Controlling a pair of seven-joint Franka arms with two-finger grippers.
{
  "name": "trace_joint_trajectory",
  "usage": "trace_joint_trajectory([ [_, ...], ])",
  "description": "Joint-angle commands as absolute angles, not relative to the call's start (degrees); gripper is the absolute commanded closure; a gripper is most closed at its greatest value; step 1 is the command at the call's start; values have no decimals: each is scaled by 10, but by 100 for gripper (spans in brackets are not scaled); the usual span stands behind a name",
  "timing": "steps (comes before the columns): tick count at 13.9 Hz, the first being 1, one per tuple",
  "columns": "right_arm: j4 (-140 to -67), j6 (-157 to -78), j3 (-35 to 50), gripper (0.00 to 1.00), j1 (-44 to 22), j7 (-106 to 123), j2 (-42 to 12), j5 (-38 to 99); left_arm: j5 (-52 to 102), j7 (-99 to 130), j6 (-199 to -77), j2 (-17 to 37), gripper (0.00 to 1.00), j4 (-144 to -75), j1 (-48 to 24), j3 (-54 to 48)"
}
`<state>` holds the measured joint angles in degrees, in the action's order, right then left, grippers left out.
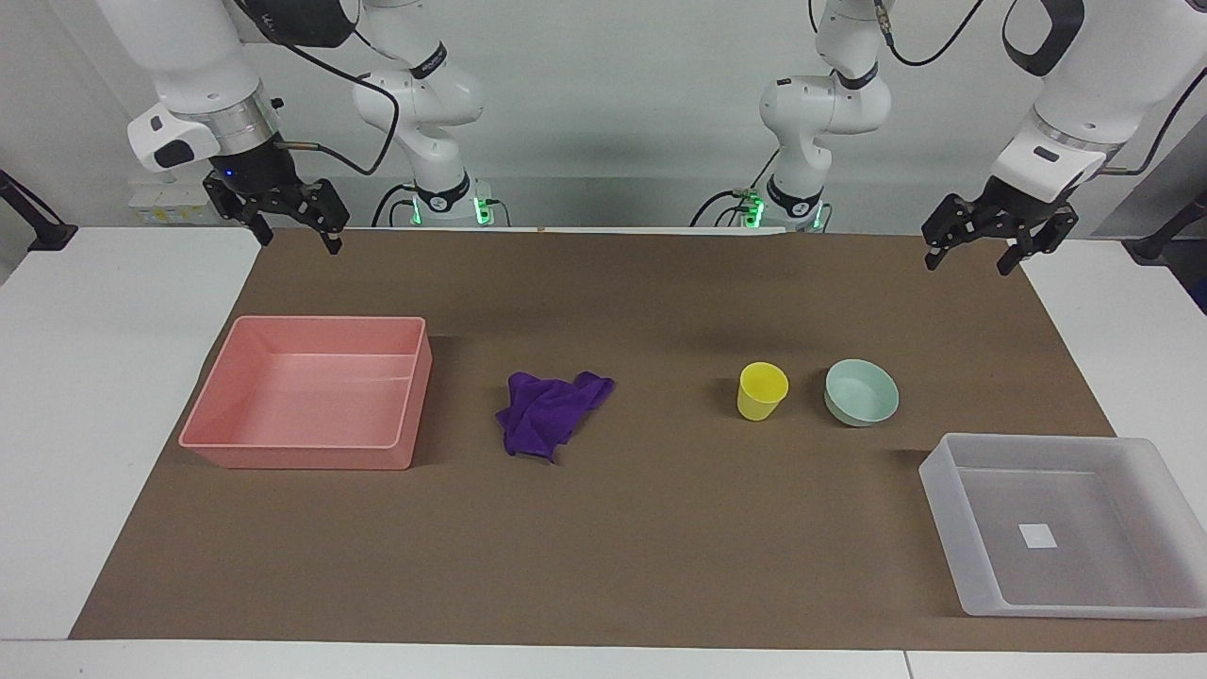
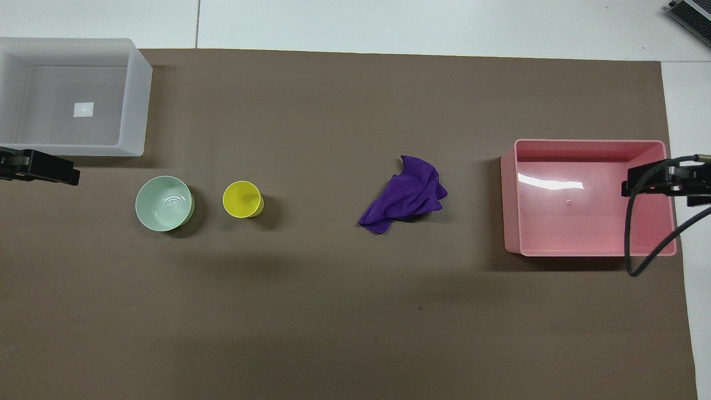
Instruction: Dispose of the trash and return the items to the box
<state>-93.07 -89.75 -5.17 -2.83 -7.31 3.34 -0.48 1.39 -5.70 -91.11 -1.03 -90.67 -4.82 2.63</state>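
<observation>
Brown paper (image 1: 603, 528) covers the table in my facing view, and everything sits on it. The purple rag (image 1: 550, 412) lies crumpled near the middle, between the pink bin (image 1: 306, 391) toward the right arm's end and the yellow cup (image 1: 761, 389). The cup stands upright, just beside the mint-green bowl (image 1: 861, 391) but apart from it. The frosted tray (image 1: 1066, 523), with a white sticker (image 1: 1038, 536) on its floor, lies farther from the robots than the bowl, toward the left arm's end, its corner cut off by the frame edge. I see the right gripper (image 1: 294, 236) raised over the paper's corner, jaws spread, holding nothing. The left gripper (image 1: 971, 255) hangs likewise over its own corner, fingers apart, empty.

From my overhead view, the tray (image 2: 133, 94) is cropped at the edge. Only a dark tip of the left gripper (image 2: 41, 166) shows beside it; I cannot read its fingers here. The right gripper (image 2: 666, 180) partly covers the bin (image 2: 555, 244), with a cable looping down. Rag (image 2: 405, 194), cup (image 2: 243, 199) and bowl (image 2: 164, 203) lie in a row.
</observation>
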Motion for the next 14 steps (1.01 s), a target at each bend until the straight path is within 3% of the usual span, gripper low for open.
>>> trace_joint_trajectory([
  [1,-931,-891,-51,0,-25,-60,34,3,4,-62,-926,-25,0,-925,-43,23],
  [11,-931,-891,-51,0,-27,-62,34,3,4,-52,-942,-27,0,-934,-50,21],
  [14,-932,-897,-46,0,-31,-64,34,3,4,-55,-988,-35,0,-970,-51,20],
])
